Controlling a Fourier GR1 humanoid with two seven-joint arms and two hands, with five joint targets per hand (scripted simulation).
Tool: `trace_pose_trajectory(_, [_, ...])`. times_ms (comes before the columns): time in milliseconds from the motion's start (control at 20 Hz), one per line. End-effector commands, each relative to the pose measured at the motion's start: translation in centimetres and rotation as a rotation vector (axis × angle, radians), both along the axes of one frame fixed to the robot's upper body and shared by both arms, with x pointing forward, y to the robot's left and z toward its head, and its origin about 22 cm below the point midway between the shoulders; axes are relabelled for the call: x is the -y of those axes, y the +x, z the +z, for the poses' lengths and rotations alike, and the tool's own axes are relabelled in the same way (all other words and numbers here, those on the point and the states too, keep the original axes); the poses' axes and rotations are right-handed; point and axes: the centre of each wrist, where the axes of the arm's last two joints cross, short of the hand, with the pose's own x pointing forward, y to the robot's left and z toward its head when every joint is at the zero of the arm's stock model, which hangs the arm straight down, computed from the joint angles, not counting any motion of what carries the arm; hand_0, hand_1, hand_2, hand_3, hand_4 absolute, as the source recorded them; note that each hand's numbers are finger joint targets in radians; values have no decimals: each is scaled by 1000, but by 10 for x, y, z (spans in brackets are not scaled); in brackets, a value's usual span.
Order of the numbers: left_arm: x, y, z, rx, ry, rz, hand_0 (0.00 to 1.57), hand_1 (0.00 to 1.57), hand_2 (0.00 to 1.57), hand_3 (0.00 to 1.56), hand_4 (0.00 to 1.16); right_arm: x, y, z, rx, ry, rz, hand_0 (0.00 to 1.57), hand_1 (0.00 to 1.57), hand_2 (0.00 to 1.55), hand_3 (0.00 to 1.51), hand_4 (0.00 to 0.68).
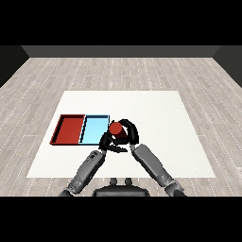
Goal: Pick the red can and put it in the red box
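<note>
The red can (116,129) is tilted to the left just right of the light blue tray (93,128), with my right hand (130,133) curled round it from the right and behind. My left hand (107,143) sits low beside the can's left front, at the blue tray's right front corner; its fingers look bent, and I cannot make out whether they touch the can. The red tray (68,128) lies at the far left, next to the blue one, with nothing in it.
Both trays lie side by side on the left half of the white table (156,123). My two forearms come in from the bottom, meeting near the table's middle front.
</note>
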Motion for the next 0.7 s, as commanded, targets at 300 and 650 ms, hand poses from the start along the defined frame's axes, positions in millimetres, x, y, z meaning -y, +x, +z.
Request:
trace_pose_trajectory(300, [18, 4, 6, 11, -20, -27, 0, 0, 0, 0, 0, -25, -16, 19, 7, 8, 32, 1494, 1494, 1451, 1376, 617])
trace_pose_trajectory(650, [4, 5, 4, 52, 34, 6, 0, 0, 0, 0, 291, -32, -24, 4, 6, -5, 65, 1486, 1486, 1455, 1372, 642])
